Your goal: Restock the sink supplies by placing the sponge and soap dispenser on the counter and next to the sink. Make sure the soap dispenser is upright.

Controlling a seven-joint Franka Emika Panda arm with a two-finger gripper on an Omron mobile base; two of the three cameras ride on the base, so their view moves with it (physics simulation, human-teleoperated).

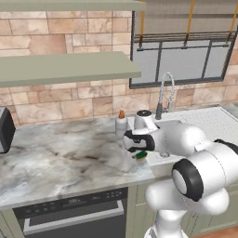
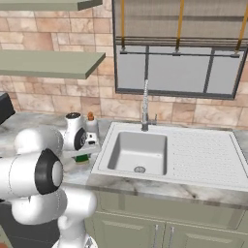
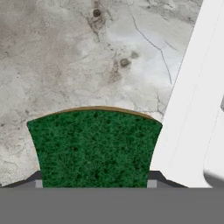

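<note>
My gripper [image 3: 94,179] is shut on the green sponge [image 3: 94,146], whose yellowish edge faces away from the hand. It holds the sponge [image 1: 139,155] low over the marble counter [image 1: 60,158], just left of the sink's white rim [image 3: 188,100]. Whether the sponge [image 2: 82,158] touches the marble is unclear. The soap dispenser [image 1: 121,123], pale with an orange pump top, stands upright on the counter behind the hand, near the sink's back left corner. From the right base view the dispenser [image 2: 90,123] shows just past the wrist. The sink [image 2: 138,151] lies to the right.
A coil-spring faucet [image 2: 145,104] rises behind the basin, with the ribbed drainboard [image 2: 203,152] to its right. A dark toaster [image 1: 4,130] sits at the counter's far left. A shelf [image 1: 65,67] hangs overhead. The dishwasher panel [image 1: 69,211] is below the counter front.
</note>
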